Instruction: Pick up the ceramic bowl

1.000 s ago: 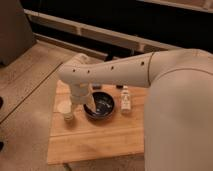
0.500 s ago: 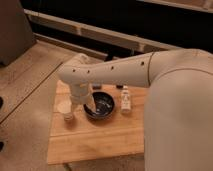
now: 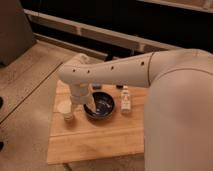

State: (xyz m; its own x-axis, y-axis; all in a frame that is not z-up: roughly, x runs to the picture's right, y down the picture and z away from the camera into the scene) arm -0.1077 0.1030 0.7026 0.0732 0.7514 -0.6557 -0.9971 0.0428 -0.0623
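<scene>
The ceramic bowl point(image 3: 101, 106) is round, shallow and glossy dark, with pale streaks inside. It sits on the wooden table point(image 3: 100, 137), near its middle. My gripper point(image 3: 89, 104) hangs from the white arm and reaches down at the bowl's left rim, between the bowl and a small white cup point(image 3: 65, 110). The arm hides part of the bowl's left edge.
A small white bottle point(image 3: 126, 100) stands just right of the bowl. My white arm point(image 3: 165, 80) covers the right side of the view. The floor point(image 3: 25, 85) lies to the left of the table. A dark wall with pale rails point(image 3: 100, 32) runs behind.
</scene>
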